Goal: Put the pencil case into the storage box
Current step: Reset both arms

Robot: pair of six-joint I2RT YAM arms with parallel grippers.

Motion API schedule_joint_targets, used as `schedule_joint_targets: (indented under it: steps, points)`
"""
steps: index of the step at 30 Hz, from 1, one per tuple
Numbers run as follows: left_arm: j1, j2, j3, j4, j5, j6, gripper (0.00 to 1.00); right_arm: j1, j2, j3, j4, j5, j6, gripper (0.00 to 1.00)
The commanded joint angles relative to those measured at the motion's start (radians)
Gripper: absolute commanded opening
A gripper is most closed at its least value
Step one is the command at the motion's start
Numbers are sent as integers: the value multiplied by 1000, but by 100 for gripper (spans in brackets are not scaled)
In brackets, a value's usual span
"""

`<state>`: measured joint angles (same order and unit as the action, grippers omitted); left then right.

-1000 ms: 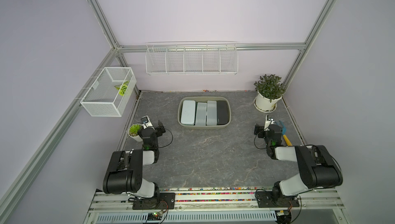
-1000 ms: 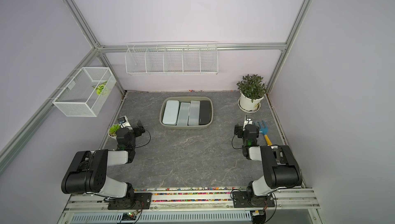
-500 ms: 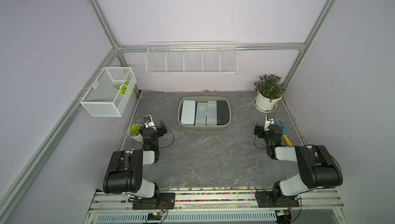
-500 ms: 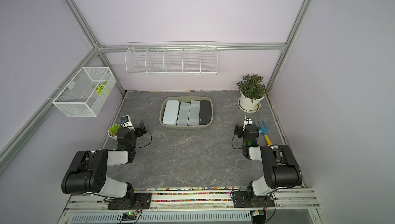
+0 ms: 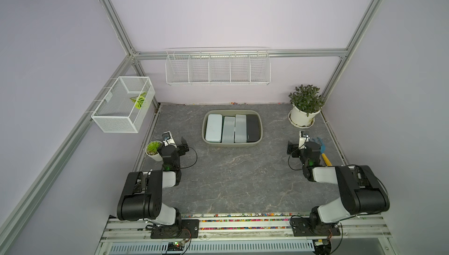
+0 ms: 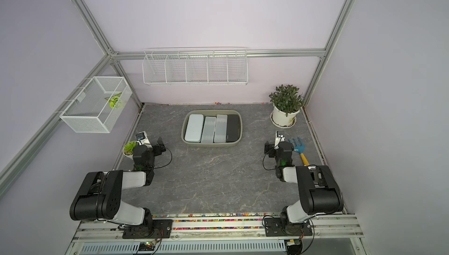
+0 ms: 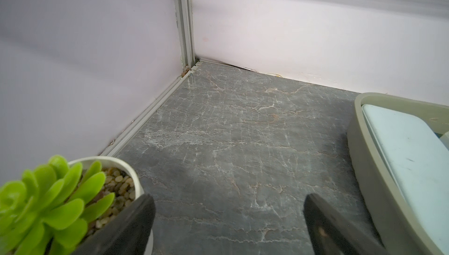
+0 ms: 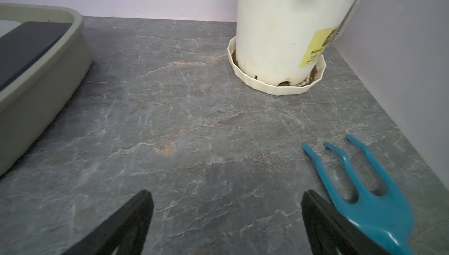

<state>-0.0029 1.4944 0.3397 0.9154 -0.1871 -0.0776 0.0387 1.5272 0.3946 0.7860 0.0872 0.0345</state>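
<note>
Four flat rectangular pencil cases (image 5: 228, 129), pale blue to black, fill the shallow olive-grey plastic storage box (image 5: 232, 144). Left tool (image 7: 227, 202) & right tool (image 8: 227, 198) gape wide, empty, well apart either side of box. Job prob. done: best hold both clear of it.

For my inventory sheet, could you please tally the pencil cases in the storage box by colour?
Pale blue case: 1
Grey cases: 2
Black case: 1
Total: 4, all lying in the storage box.
</note>
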Motion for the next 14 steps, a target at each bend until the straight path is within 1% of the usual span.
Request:
schedule_joint_targets:
  steps: [1, 14]
  points:
    - [-5, 7, 13, -1, -13, -13, 100, -4, -13, 2, 22, -44, -22, 99]
    - [-5, 7, 12, 0, -14, -12, 100, -5, -10, 5, 23, -46, -23, 99]
